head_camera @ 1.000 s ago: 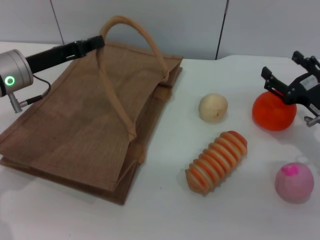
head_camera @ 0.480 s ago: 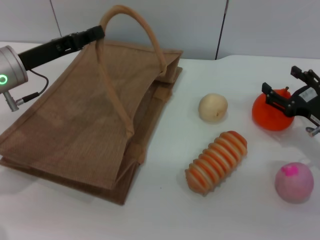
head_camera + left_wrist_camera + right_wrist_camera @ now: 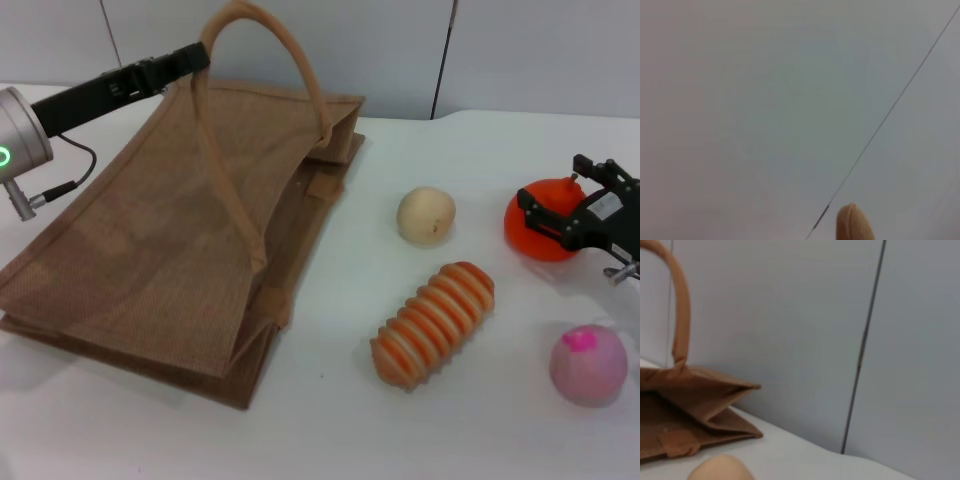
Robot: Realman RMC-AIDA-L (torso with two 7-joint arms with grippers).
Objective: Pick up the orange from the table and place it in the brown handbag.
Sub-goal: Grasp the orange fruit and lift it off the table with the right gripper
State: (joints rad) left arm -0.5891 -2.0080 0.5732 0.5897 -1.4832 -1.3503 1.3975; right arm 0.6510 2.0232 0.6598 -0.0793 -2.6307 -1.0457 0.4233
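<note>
The orange (image 3: 538, 236) sits on the white table at the far right, its stem nub up. My right gripper (image 3: 560, 192) is open and down over it, one finger on each side of the fruit. The brown handbag (image 3: 170, 240) lies at the left. My left gripper (image 3: 190, 58) is shut on one of the bag's handles and holds that side lifted, so the mouth gapes toward the middle of the table. The bag (image 3: 685, 405) also shows in the right wrist view. The tip of a handle (image 3: 852, 224) shows in the left wrist view.
A small beige ball (image 3: 426, 215) lies between bag and orange and also shows in the right wrist view (image 3: 720, 469). A ribbed orange-and-cream oblong (image 3: 433, 323) lies in front of it. A pink ball (image 3: 588, 364) sits at the front right. A grey wall stands behind the table.
My right gripper has come down from above the orange to straddle it. My left gripper has raised the bag's top edge a little, opening the mouth wider.
</note>
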